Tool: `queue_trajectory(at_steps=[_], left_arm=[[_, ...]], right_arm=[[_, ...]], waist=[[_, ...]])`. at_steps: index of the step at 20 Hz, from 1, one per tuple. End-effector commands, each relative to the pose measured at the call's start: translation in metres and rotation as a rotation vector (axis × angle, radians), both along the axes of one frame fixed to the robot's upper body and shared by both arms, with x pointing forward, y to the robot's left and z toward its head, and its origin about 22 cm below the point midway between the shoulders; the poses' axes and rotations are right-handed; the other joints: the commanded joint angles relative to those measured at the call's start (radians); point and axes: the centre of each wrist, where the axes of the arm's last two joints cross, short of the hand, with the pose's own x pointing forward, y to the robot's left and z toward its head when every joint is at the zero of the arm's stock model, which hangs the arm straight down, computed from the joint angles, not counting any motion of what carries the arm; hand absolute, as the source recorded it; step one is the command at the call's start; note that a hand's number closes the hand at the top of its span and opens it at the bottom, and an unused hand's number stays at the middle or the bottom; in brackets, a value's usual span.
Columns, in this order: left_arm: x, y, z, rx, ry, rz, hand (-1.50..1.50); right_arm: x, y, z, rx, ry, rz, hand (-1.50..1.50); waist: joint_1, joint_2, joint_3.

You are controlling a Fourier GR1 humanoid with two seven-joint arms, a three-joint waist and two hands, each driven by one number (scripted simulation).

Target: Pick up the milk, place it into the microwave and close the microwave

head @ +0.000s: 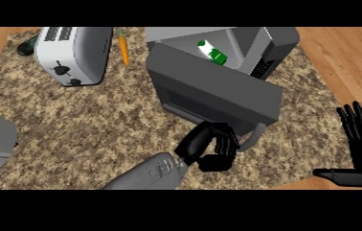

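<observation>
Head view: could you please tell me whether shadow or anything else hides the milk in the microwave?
Head view: light is even, no glare; the milk shows white and green against the microwave's dim inside, partly cut off by the half-open door; the left hand covers only the door's lower edge.

Even, bright light, soft shadow under the microwave door (212, 88) (no glare)

The milk (211, 52) is lying in the microwave (272, 43), behind its door (212, 88); the toaster (71, 52) is sitting left, a carrot (124, 49) between.
</observation>
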Motion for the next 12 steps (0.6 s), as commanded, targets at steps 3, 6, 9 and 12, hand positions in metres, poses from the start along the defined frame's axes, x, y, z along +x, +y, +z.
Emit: queue_trajectory(at_steps=[3, 6, 9, 12], left_arm=[[0.020, -0.023, 0.036, -0.074, -0.090, 0.019, 1.50], [0.034, -0.025, 0.049, -0.086, -0.117, 0.053, 1.50], [0.044, -0.029, 0.061, -0.091, -0.124, 0.072, 1.50], [0.053, -0.033, 0.074, -0.096, -0.132, 0.098, 1.50]], right_arm=[[0.020, 0.002, 0.024, -0.008, -0.055, 0.130, -1.50], [0.030, 0.007, 0.034, 0.003, -0.088, 0.140, -1.50], [0.037, 0.003, 0.047, -0.011, -0.106, 0.150, -1.50], [0.043, 0.011, 0.049, 0.010, -0.114, 0.184, -1.50]], waist=[[-0.057, 0.011, -0.002], [-0.086, 0.018, -0.001], [-0.107, 0.026, 0.001], [-0.125, 0.030, 0.004]])
